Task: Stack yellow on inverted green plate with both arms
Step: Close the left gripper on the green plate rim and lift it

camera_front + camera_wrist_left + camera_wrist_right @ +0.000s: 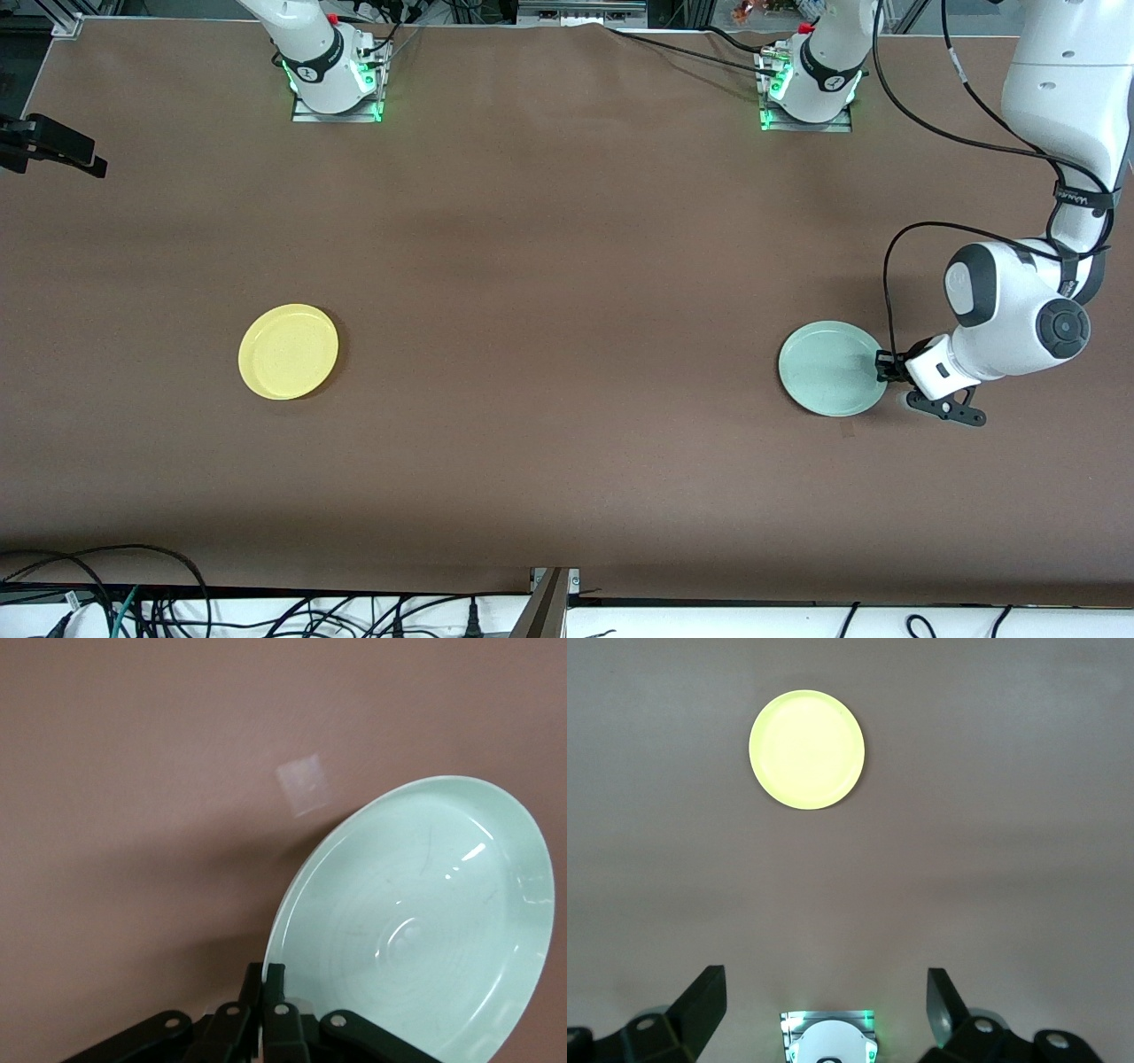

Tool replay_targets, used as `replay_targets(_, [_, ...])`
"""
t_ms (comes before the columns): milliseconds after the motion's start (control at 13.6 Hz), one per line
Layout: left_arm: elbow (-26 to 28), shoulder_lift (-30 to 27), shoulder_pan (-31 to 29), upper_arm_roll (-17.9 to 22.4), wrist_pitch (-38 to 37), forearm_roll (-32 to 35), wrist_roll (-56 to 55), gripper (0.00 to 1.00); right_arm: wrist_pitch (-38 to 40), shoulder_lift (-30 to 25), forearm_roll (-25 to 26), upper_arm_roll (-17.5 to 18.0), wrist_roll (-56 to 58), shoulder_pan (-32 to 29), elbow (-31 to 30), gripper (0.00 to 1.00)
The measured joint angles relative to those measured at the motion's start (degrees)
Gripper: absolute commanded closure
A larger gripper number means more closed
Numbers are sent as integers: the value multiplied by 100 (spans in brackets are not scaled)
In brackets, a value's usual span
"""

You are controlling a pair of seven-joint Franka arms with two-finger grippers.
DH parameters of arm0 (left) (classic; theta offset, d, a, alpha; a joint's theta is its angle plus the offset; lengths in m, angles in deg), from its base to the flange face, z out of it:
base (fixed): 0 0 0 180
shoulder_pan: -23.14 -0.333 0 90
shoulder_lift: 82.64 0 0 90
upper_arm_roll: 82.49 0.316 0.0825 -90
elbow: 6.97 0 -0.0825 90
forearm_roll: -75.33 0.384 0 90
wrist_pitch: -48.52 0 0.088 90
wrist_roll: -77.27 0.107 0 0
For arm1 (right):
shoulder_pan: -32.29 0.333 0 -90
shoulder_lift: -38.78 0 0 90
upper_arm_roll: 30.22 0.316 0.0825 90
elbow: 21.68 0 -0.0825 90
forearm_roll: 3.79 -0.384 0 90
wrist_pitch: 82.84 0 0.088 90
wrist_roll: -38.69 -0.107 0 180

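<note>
Table: green plate (828,368) upright (left hand (883,365) pinching rim).

A robotics lab: bolted arm bases (335,75), cable tangle (133,602), brown table (549,266).

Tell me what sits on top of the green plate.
Nothing lies in the green plate; its bowl faces up, bare. The left gripper pinches its rim at the left arm's end. What is under it is hidden.

No text, label or number can be read anywhere.
</note>
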Motion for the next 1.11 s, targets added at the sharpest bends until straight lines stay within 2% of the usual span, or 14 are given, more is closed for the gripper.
replay_targets(147, [-141, -207, 182, -27, -330, 0, -5, 100, 0, 0, 0, 0, 0, 0, 0, 0])
replay_targets(442, [-1035, -325, 487, -33, -1512, 158, -121, 100, 0, 0, 0, 0, 0, 0, 0, 0])
replay_targets(885, [-1582, -335, 1554, -58, -2256, 1537, -1320, 100, 0, 1, 0, 0, 4, 0, 0, 0])
replay_targets(1106, [-1665, -334, 2210, -56, -2736, 2274, -2107, 100, 0, 1, 0, -2, 5, -1, 0, 0])
